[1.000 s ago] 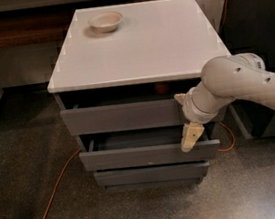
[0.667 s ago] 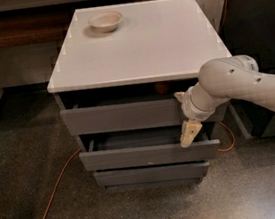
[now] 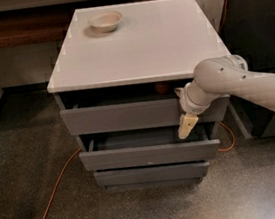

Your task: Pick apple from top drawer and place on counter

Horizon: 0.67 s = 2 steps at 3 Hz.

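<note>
The top drawer [image 3: 123, 116] of the grey cabinet is pulled out a little, under the glossy white counter [image 3: 138, 40]. A small part of the red apple [image 3: 161, 88] shows in the dark gap at the drawer's back right. My gripper [image 3: 186, 125] hangs downward in front of the right end of the top drawer's front, just below and to the right of the apple. It holds nothing that I can see. The white arm reaches in from the right.
A shallow beige bowl [image 3: 105, 21] stands at the counter's back left. The middle drawer [image 3: 148, 154] is pulled out further than the top one, and the bottom drawer [image 3: 151, 174] slightly. An orange cable [image 3: 52, 193] runs across the floor on the left. A dark cabinet [image 3: 257, 25] stands to the right.
My gripper has risen slightly along the top drawer's front. The drawers, the bowl and the apple have not moved.
</note>
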Tool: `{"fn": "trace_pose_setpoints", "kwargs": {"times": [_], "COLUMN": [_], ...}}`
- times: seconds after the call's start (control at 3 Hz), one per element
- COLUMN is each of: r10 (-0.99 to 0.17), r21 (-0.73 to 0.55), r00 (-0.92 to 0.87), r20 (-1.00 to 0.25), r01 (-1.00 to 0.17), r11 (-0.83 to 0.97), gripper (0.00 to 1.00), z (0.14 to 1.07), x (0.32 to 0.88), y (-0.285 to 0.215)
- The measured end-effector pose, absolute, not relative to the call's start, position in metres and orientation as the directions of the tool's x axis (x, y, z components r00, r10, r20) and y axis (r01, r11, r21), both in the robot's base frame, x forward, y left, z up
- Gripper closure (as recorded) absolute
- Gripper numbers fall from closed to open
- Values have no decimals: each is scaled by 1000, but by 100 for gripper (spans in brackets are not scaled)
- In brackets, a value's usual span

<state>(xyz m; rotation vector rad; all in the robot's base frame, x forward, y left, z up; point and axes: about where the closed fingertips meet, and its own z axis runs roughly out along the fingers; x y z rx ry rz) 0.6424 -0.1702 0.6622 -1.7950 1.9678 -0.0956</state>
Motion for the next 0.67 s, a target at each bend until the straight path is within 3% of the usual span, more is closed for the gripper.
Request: {"fn": "trace_pose_setpoints", "kwargs": {"times": [0.33, 0.67], "r10": [-950, -940], "r21": [-349, -308], "r00": [-59, -76], "r20": [-306, -334], "r01": [-922, -933], "r11": [169, 185], "gripper": [18, 49], "z": [658, 653], "x": [655, 649], "y": [-177, -175]}}
